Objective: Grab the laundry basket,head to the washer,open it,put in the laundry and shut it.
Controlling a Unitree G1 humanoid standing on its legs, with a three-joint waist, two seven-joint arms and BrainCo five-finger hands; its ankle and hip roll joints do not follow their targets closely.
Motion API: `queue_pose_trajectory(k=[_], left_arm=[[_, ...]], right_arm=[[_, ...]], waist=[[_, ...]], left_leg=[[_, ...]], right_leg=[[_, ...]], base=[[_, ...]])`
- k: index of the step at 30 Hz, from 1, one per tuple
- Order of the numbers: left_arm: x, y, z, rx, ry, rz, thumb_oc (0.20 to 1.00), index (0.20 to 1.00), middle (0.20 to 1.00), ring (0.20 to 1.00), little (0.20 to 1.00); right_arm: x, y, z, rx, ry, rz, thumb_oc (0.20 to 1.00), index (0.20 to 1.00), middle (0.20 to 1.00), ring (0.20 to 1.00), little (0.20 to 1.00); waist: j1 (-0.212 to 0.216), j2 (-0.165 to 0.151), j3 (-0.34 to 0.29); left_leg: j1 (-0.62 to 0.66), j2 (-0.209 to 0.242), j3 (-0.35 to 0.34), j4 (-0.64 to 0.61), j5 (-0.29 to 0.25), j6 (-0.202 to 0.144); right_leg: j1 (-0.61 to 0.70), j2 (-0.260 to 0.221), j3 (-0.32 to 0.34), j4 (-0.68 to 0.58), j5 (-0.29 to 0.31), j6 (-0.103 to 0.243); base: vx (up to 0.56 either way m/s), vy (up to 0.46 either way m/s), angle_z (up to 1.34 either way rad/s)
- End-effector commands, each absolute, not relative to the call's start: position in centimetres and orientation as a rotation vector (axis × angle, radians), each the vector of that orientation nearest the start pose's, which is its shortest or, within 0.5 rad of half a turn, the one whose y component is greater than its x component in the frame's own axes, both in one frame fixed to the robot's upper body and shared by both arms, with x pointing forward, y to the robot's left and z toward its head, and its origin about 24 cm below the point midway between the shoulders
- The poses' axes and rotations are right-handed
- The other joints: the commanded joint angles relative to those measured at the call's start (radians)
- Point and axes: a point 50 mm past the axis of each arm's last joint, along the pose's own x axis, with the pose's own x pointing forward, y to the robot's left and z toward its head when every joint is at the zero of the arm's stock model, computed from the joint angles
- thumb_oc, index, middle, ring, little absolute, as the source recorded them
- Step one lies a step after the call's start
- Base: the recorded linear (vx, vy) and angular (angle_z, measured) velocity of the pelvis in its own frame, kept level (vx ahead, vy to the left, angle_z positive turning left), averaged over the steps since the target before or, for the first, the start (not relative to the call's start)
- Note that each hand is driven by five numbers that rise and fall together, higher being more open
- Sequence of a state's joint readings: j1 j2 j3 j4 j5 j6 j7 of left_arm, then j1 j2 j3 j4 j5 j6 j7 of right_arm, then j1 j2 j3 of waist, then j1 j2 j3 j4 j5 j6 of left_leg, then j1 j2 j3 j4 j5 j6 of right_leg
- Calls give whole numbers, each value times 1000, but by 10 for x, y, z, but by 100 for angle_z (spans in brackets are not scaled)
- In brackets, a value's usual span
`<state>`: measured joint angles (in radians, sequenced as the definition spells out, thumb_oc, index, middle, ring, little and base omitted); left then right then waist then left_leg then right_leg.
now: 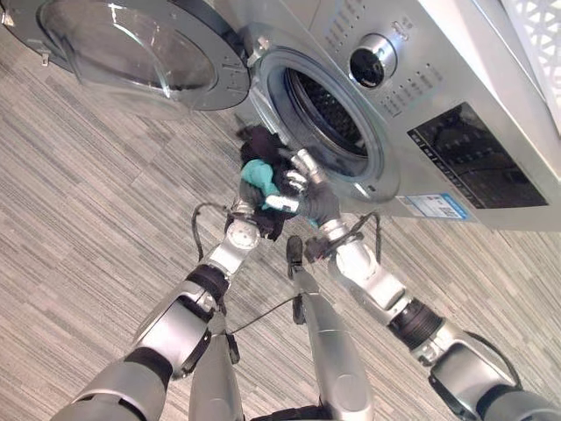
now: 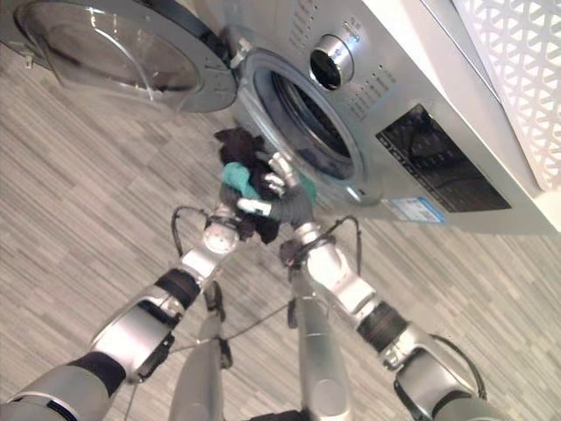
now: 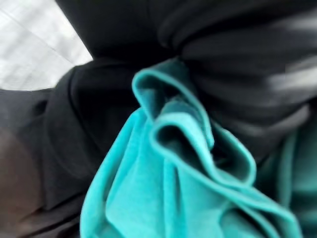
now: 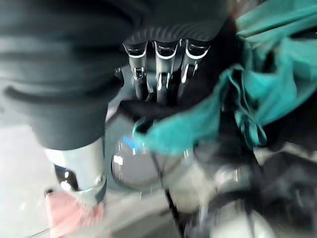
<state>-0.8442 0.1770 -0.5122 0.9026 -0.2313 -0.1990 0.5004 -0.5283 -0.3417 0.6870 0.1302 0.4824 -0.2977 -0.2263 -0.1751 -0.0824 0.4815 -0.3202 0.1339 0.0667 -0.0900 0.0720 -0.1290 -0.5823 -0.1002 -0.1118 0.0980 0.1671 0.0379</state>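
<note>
Left eye view: we see both hands bunched on the laundry point(image 1: 261, 175), a black-and-teal wad held just below the washer point(image 1: 456, 105) opening point(image 1: 326, 118), w/ the door point(image 1: 131, 48) swung wide to the left. We judge it's held up at the rim so it can go straight into the drum. Right hand point(image 1: 308, 195) has fingers opening at the wad from the washer side; left hand point(image 1: 245, 210) sits under it, fingers buried in cloth, so we can't tell their state.

Right eye view: same setup; wad not yet past the rim.

Left wrist view: teal folds against black cloth, v. close.

Right wrist view: silver fingers point(image 4: 159, 67) opening by dark cloth, teal alongside.
</note>
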Motion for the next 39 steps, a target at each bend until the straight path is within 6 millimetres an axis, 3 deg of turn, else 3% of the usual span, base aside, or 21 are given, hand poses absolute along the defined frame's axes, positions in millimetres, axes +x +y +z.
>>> queue_pose_trajectory(k=[1, 2, 3, 4, 6, 7, 8, 10, 11, 16, 17, 21, 22, 25, 32, 34, 39], left_arm=[[377, 46, 145, 56, -318, -25, 200, 200, 200, 200, 200], [377, 46, 145, 56, -318, -25, 200, 200, 200, 200, 200], [379, 47, 142, 19, -294, -24, 200, 200, 200, 200, 200], [383, 48, 144, -33, -269, -27, 200, 200, 200, 200, 200], [387, 51, 150, -75, -265, -24, 200, 200, 200, 200, 200], [389, 54, 154, -98, -271, -16, 200, 200, 200, 200, 200], [389, 54, 154, -98, -271, -16, 200, 200, 200, 200, 200], [394, 63, 166, -177, -290, 3, 200, 200, 200, 200, 200], [395, 67, 170, -206, -296, 15, 200, 200, 200, 200, 200], [404, 83, 193, -261, -334, 62, 200, 200, 200, 200, 200], [408, 100, 214, -278, -392, 110, 200, 200, 200, 200, 200], [411, 112, 230, -302, -432, 147, 200, 200, 200, 200, 200], [412, 125, 244, -324, -466, 184, 200, 200, 200, 200, 200], [414, 139, 260, -341, -491, 219, 200, 200, 200, 200, 200], [414, 151, 303, -383, -574, 208, 200, 200, 200, 200, 200], [411, 154, 320, -394, -610, 199, 200, 200, 200, 200, 200], [405, 159, 351, -620, -676, 142, 200, 200, 200, 200, 200]], right_arm=[[275, -36, 125, 452, -325, 724, 1000, 1000, 1000, 1000, 1000], [275, -36, 125, 453, -325, 724, 1000, 1000, 1000, 1000, 1000], [273, -40, 107, 577, -226, 747, 1000, 1000, 1000, 1000, 1000], [265, -50, 76, 734, -82, 760, 1000, 1000, 1000, 1000, 1000], [255, -77, 40, 812, 35, 658, 1000, 1000, 1000, 1000, 1000], [250, -93, 24, 820, 82, 587, 1000, 1000, 1000, 1000, 1000], [250, -93, 24, 820, 82, 587, 1000, 1000, 1000, 1000, 1000], [234, -135, -13, 759, 188, 397, 1000, 1000, 1000, 1000, 1000], [230, -148, -22, 750, 211, 331, 1000, 1000, 1000, 1000, 1000], [220, -199, -49, 685, 260, 40, 1000, 1000, 1000, 1000, 1000], [212, -228, -61, 592, 301, -114, 1000, 1000, 1000, 1000, 1000], [208, -239, -65, 559, 318, -164, 1000, 1000, 1000, 1000, 1000], [207, -243, -65, 552, 317, -184, 1000, 1000, 1000, 1000, 1000], [211, -241, -61, 551, 292, -175, 1000, 1000, 1000, 1000, 1000], [221, -239, -51, 553, 237, -142, 1000, 1000, 1000, 1000, 1000], [221, -240, -46, 557, 212, -134, 1000, 1000, 1000, 1000, 1000], [219, -246, -40, 545, 190, -136, 1000, 1000, 1000, 1000, 1000]], waist=[[2, -13, 9], [0, -14, 6], [-5, -13, 7], [-17, -12, 9], [-36, -11, 16], [-46, -10, 20], [-46, -10, 20], [-78, -11, 22], [-88, -10, 22], [-128, -1, 22], [-152, 7, 19], [-166, 13, 18], [-179, 20, 18], [-191, 31, 17], [-214, 61, 6], [-229, 82, -4], [-261, 107, -17]], left_leg=[[56, 90, 49, 3, -52, -37], [51, 88, 49, 3, -50, -36], [49, 88, 49, 3, -49, -39], [45, 88, 48, 3, -47, -44], [45, 89, 46, 3, -48, -48], [42, 88, 44, 3, -48, -49], [42, 88, 44, 3, -48, -49], [34, 85, 48, 3, -52, -53], [30, 86, 50, 3, -53, -54], [8, 86, 53, 3, -54, -57], [-17, 88, 53, 3, -56, -60], [-37, 88, 52, 3, -57, -63], [-56, 90, 50, 3, -57, -67], [-79, 96, 51, 3, -55, -72], [-106, 105, 56, 3, -49, -83], [-101, 112, 64, 3, -71, -86], [-92, 119, 91, 3, -75, -89]], right_leg=[[-45, -50, 90, -15, -28, 134], [-49, -51, 91, -16, -26, 134], [-50, -52, 89, -16, -25, 135], [-55, -52, 88, -9, -26, 135], [-59, -52, 86, 0, -31, 136], [-62, -53, 84, 7, -34, 137], [-62, -53, 84, 7, -34, 137], [-84, -50, 88, 25, -41, 139], [-93, -49, 91, 33, -44, 140], [-142, -40, 101, 75, -60, 141], [-181, -32, 108, 99, -71, 143], [-212, -26, 113, 117, -78, 144], [-240, -20, 116, 133, -84, 144], [-283, -10, 121, 161, -93, 143], [-354, 13, 136, 202, -108, 139], [-382, 29, 148, 235, -148, 146], [-429, 53, 167, 280, -177, 145]], base=[[0, 0, 0], [0, 0, 0], [0, 0, 0], [13, -15, 4], [5, -10, 2], [0, 0, 0], [0, 0, 0], [0, 0, 0], [0, 0, 0], [5, -27, -6], [1, -58, -7], [8, -52, -6], [21, -63, -8], [34, -68, -3], [55, -53, -3], [153, -2, 1], [95, -38, -11]])
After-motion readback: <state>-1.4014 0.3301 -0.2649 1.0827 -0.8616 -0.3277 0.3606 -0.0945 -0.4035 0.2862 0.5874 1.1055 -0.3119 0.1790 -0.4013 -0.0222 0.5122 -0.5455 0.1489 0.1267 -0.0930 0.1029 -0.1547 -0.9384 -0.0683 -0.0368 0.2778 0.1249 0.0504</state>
